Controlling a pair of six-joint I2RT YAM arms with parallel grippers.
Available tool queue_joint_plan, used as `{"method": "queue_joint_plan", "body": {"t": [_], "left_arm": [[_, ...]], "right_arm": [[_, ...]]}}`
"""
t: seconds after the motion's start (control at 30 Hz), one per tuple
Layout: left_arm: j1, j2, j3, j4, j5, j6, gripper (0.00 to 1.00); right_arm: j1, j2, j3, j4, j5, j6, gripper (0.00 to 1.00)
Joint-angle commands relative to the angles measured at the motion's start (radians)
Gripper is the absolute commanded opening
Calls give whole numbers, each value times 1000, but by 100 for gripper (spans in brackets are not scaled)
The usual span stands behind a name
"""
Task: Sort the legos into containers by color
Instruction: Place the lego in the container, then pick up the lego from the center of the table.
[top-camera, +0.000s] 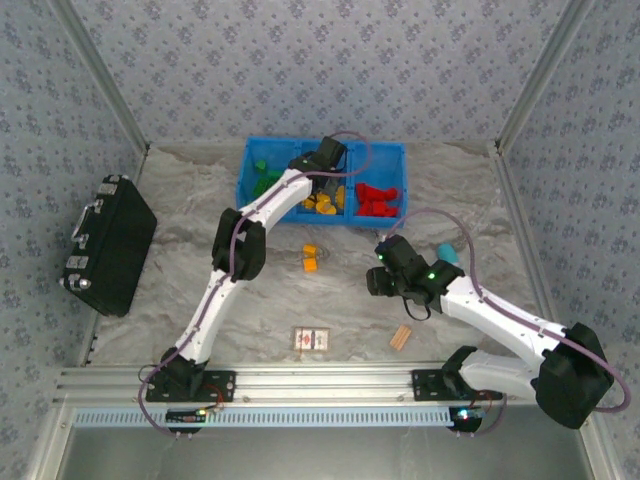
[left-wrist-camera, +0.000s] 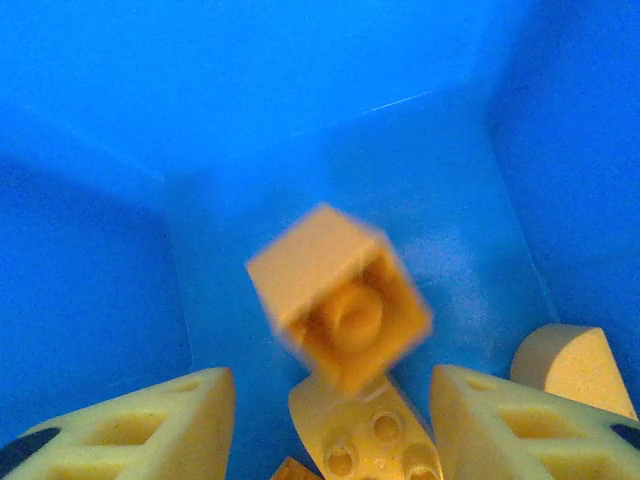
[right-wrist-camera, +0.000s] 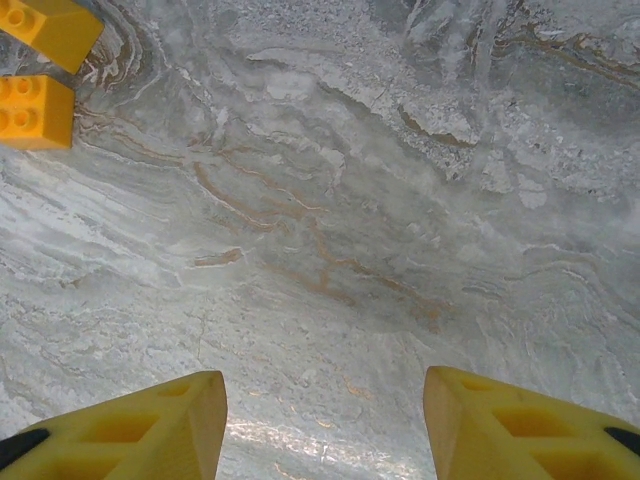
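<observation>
Left gripper (left-wrist-camera: 328, 385): jaws parted, gripping nothing. An orange-yellow brick (left-wrist-camera: 340, 295) shows blurred just beyond the fingertips, apparently dropping free onto its like in the middle bin of the containers (left-wrist-camera: 300, 80).
Left arm: stretched far forward, wrist pitched down over that bin so the brick lands by colour.
Right gripper (right-wrist-camera: 325, 385): jaws apart, empty, low over the bare table (right-wrist-camera: 400, 200); two orange-yellow bricks (right-wrist-camera: 35, 110) lie nearby, likely next.
Right arm: folded, elbow out.
</observation>
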Motion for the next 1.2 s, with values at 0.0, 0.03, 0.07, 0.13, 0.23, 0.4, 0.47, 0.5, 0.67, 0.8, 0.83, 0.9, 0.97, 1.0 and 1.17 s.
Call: {"method": "queue_joint_plan", "body": {"t": [0.0,0.03,0.07,0.13,0.23,0.4,0.47,0.5,0.67,0.8,0.83,0.9,0.97,1.0,1.17], "left_arm": [[4,-6,36,4,-7,-2,54],[4,-19,28,-23,-8,4,55],[1,-39,15,-25,-7,10,55],[-2,-90,-16,-18,-5,30,56],[-12,-191,-41,-43,-8,70,59],[-24,-436,-178,-8,-42,130,62],[-23,-547,-262,24,-66,148,63],[-23,-596,-297,27,-81,157,63],[-28,-925,-588,50,-167,158,68],[-24,-1169,-821,51,-218,130,71],[-21,-1229,-877,49,-228,131,72],[-11,-1330,-966,38,-253,131,74],[15,-1420,-1035,11,-265,125,75],[30,-1458,-1061,4,-265,119,75],[91,-1589,-1136,-66,-265,105,76]], "right_arm": [[11,-16,-8,3,28,18,56],[11,-14,-9,11,28,14,56],[10,-8,-8,23,28,10,57],[10,12,-4,54,19,4,57],[20,68,9,121,-1,-2,57],[65,206,65,221,1,2,57],[90,272,107,254,-1,-4,58],[100,302,130,263,-1,-12,58],[154,445,297,209,43,-66,64],[154,535,377,203,24,-80,67],[151,565,400,199,17,-84,67],[147,617,449,185,3,-104,68],[146,663,507,170,-4,-128,69],[146,685,529,165,-7,-137,71],[127,772,617,121,3,-122,83]]}}
